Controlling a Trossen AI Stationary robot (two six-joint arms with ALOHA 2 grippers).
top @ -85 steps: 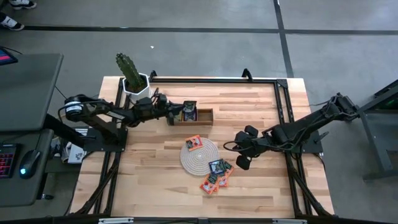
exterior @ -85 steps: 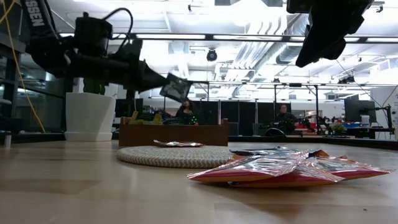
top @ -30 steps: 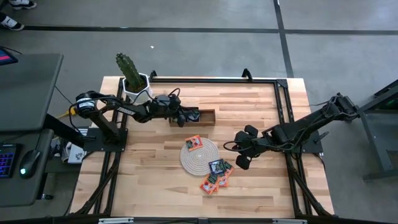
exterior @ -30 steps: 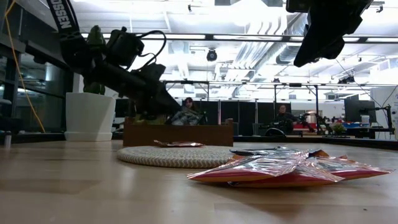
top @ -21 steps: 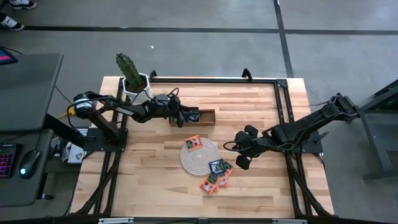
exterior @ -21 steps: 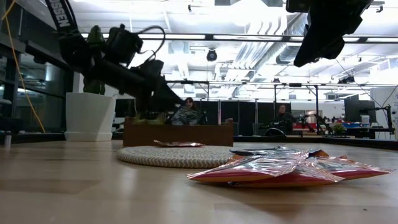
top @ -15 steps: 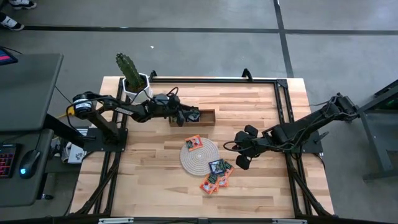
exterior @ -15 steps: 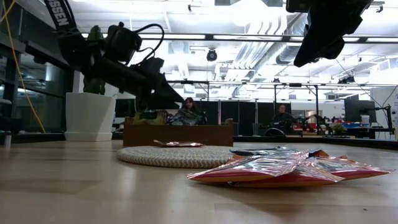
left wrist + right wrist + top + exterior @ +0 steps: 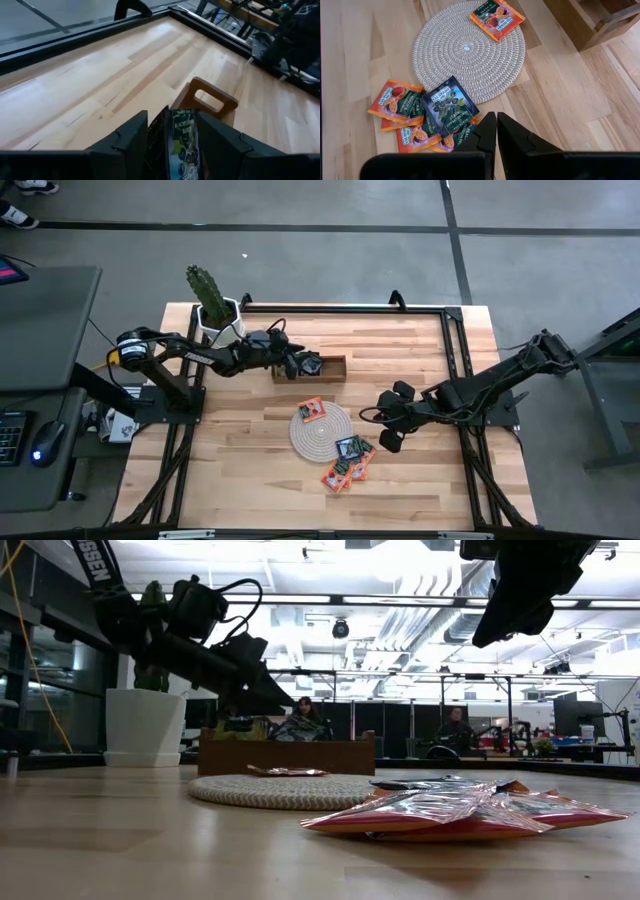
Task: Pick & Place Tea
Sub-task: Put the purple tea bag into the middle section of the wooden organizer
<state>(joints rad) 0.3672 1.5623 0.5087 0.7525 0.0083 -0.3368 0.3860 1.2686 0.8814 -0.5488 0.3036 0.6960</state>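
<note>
My left gripper [image 9: 303, 365] hangs open just above the left part of the brown wooden tray [image 9: 332, 369]. In the left wrist view a dark blue tea sachet [image 9: 182, 145] stands on edge in the tray, seen between my fingers, which do not touch it. An orange tea sachet [image 9: 312, 410] lies on the round woven mat [image 9: 320, 435]. Several more sachets [image 9: 345, 462] lie in a pile at the mat's near right, a dark blue one [image 9: 449, 106] on top. My right gripper [image 9: 385, 438] hovers shut to the right of that pile.
A potted cactus [image 9: 213, 305] stands at the table's far left corner, behind my left arm. The tray's handle end [image 9: 207, 100] points toward the table's right. A black frame [image 9: 455, 340] runs along the far and right edges. Bare wood lies at the near left.
My left gripper has let go of the dark blue sachet, which stays standing in the tray. The gripper has come down a little.
</note>
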